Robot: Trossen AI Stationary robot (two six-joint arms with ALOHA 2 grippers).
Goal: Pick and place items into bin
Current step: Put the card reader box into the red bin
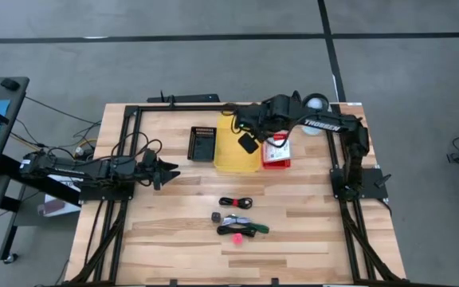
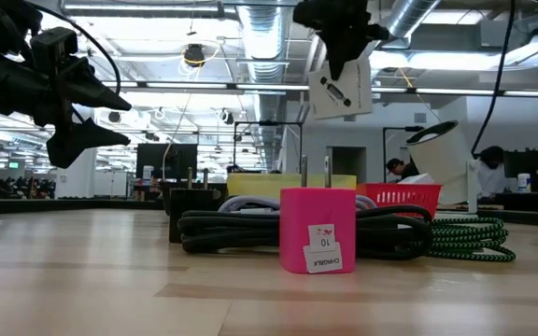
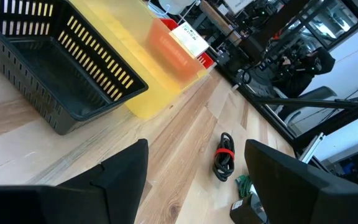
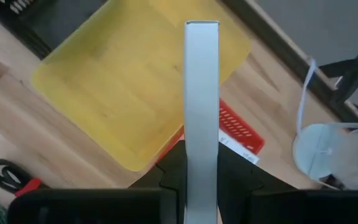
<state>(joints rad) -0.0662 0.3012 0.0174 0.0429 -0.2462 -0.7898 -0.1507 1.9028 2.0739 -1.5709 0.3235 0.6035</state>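
Note:
My right gripper [image 1: 249, 143] hangs over the yellow bin [image 1: 237, 151] and is shut on a white flat rectangular piece [image 2: 339, 91] with a printed label. My left gripper [image 1: 166, 171] waits open above the table's left part, touching nothing. On the table's near part lie a coiled black cable with a red tie [image 1: 236, 202], a small black block [image 1: 216, 216], a black cable bundle with a green braided piece [image 1: 245, 229] and a pink block [image 1: 237, 237]. The pink block [image 2: 318, 229] stands upright with two prongs on top. My right gripper pinches the white flat piece between its two fingers at the piece's upper end [image 2: 334, 67], coming from above and pointing down. In the right wrist view the piece [image 4: 202, 93] shows edge-on between the fingers. It hangs tilted below them, lifted clear over the yellow bin [image 4: 135, 87].
A black slatted basket [image 1: 203, 143] stands left of the yellow bin and a red basket [image 1: 276, 153] holding a white labelled piece stands to its right. A white roll [image 1: 317, 102] sits at the far right corner. Bare wood lies between the bins and the items.

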